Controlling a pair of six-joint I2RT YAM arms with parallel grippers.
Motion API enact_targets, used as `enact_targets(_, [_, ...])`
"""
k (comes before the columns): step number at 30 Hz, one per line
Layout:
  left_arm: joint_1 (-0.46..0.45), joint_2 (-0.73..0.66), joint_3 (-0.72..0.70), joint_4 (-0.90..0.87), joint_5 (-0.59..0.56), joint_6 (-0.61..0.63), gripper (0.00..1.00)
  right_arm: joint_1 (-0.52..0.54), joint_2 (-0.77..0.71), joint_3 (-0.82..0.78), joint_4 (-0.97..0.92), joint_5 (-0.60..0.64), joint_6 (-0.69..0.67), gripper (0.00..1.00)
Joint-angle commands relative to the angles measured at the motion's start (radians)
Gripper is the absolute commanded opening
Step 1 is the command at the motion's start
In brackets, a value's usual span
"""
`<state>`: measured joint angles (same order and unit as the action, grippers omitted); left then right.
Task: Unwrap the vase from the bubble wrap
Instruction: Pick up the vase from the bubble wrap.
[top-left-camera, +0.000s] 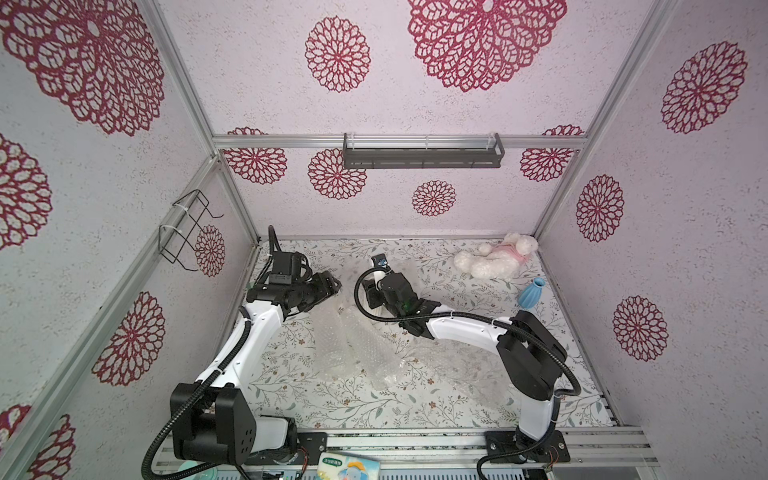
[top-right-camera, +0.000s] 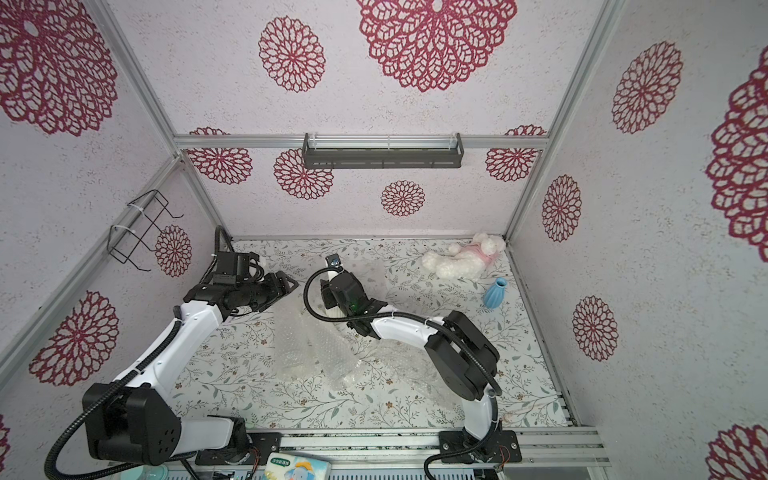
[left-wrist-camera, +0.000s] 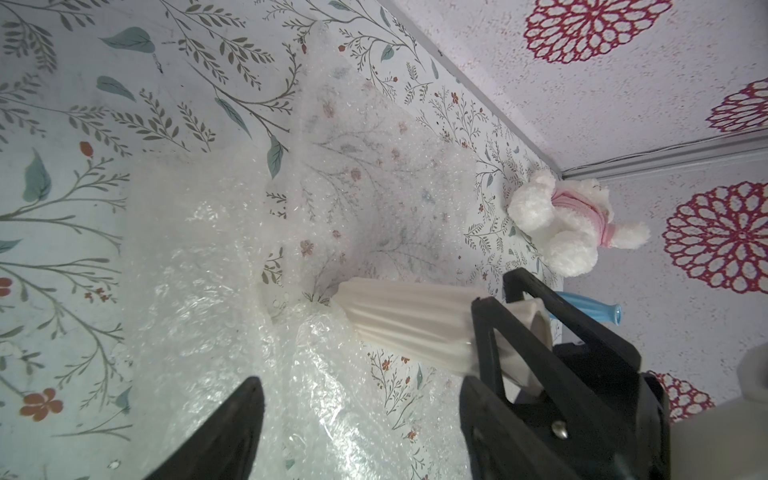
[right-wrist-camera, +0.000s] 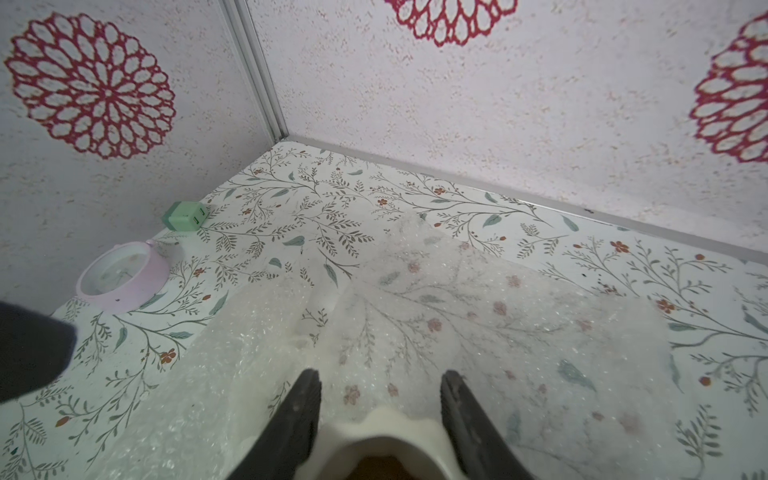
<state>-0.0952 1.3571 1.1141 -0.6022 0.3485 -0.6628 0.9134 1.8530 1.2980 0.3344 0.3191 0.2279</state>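
Where bubble wrap (top-left-camera: 353, 349) lies crumpled, see-through, ribbed cream vase (left-wrist-camera: 407, 328)

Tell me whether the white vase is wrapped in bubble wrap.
No, the left wrist view shows the white vase bare in the right claw, the bubble wrap lying loose by its base.

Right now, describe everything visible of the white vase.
The white vase is ribbed along its length, matte and ceramic-looking, with a scalloped rim around a darker opening. It is bare of wrap. The right claw grips it at the mouth end, fingers on either side. Its far end reaches the crumpled bubble wrap and seems to touch a fold; whether it rests on the table is unclear.
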Motion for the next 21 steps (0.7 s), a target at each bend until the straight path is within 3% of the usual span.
enact_targets(1, [0.006, -0.010, -0.016, 0.029, 0.016, -0.006, 0.77, -0.012, -0.159, 0.001, 0.022, 0.062, -0.013, 0.28])
enact_targets(8, [-0.010, -0.017, -0.017, 0.039, 0.025, -0.005, 0.80, -0.073, -0.333, -0.077, -0.158, 0.143, 0.011, 0.28])
enact_targets(14, [-0.043, -0.033, -0.004, 0.016, -0.008, 0.028, 0.86, -0.171, -0.484, -0.195, -0.193, 0.151, 0.051, 0.28])
enact_targets(21, [-0.123, -0.024, 0.102, -0.061, -0.028, 0.076, 0.92, -0.285, -0.533, -0.243, -0.235, 0.197, 0.033, 0.29])
